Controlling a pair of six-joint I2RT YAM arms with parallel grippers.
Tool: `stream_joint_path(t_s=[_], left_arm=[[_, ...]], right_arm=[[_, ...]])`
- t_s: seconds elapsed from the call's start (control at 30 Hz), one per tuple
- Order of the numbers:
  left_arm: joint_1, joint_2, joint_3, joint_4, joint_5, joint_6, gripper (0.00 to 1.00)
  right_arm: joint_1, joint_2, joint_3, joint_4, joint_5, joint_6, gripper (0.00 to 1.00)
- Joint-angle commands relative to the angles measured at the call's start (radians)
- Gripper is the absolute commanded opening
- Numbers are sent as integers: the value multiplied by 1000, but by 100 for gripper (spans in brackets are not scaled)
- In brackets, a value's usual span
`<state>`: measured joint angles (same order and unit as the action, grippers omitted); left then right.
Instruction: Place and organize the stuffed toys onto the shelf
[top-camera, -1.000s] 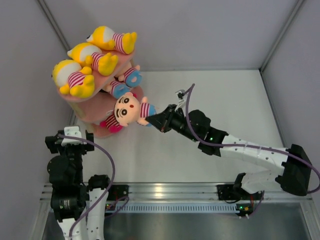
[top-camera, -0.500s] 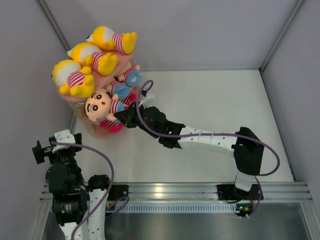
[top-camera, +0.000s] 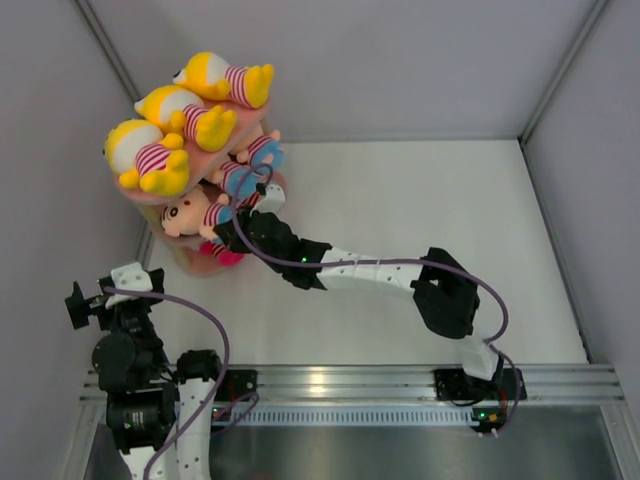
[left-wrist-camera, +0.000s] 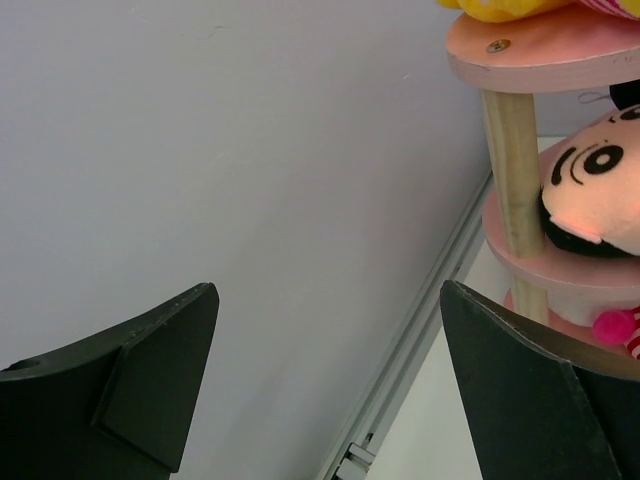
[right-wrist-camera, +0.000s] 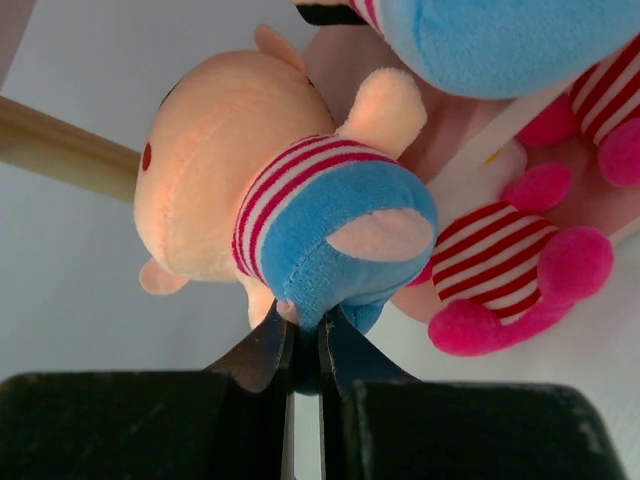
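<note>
**A:** What's on the table (top-camera: 430, 200)?

**B:** The shelf (left-wrist-camera: 560, 50), up in the far left corner. The right arm (top-camera: 370, 272) reaches right across the table to it. The left arm (top-camera: 125, 350) sits at the near left corner.

**A:** And the toys?

**B:** Three yellow toys (top-camera: 150, 150) lie in a row on the top board. Two blue-bottomed ones (top-camera: 240, 180) are on the middle board, and two magenta toys are on the bottom one.

**A:** Has the right gripper got anything?

**B:** Yes. The right gripper (right-wrist-camera: 305, 335) is pinched tight on the blue bottom of a pink-faced toy (right-wrist-camera: 230, 190). That toy lies sideways at the near edge of the middle board, its head over the board just beside a post (left-wrist-camera: 512, 170), above a magenta toy.

**A:** The left gripper?

**B:** The left gripper (left-wrist-camera: 325, 290) is spread wide with nothing between its fingers. It faces the wall (left-wrist-camera: 250, 150), near the shelf but apart from it.
</note>
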<state>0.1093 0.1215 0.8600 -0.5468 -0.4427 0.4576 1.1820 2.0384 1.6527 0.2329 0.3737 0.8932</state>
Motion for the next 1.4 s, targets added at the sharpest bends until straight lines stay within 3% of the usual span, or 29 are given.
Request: stream_joint_path(t_s=[0.0, 0.17, 0.33, 0.4, 0.5, 0.87, 1.0, 1.13, 1.3, 1.37], left_arm=[[-5, -16, -6, 53, 5, -5, 99], [-5, -19, -3, 53, 9, -7, 99], [-5, -20, -4, 53, 9, -10, 99], [-5, -22, -7, 51, 12, -13, 99], [-5, -23, -9, 53, 15, -16, 99], [-7, -32, 1, -42, 134, -50, 99], [-3, -46, -15, -99, 281, -74, 99], [1, -52, -33, -111, 328, -103, 99], [13, -51, -41, -128, 317, -111, 99], [16, -52, -50, -146, 321, -114, 99]], right_arm=[[2, 49, 145, 43, 68, -10, 0], [-7, 166, 292, -18, 76, 2, 0], [-19, 184, 285, -21, 74, 50, 4], [-19, 175, 277, -15, 67, 39, 13], [-21, 145, 248, 18, 39, 15, 40], [-4, -113, -35, 212, 27, -83, 76], [-4, -217, -103, 218, 2, -163, 99], [-13, -300, -166, 191, -59, -178, 99], [-42, -483, -373, 111, -107, -229, 99], [-109, -572, -444, 22, -223, -232, 99]])
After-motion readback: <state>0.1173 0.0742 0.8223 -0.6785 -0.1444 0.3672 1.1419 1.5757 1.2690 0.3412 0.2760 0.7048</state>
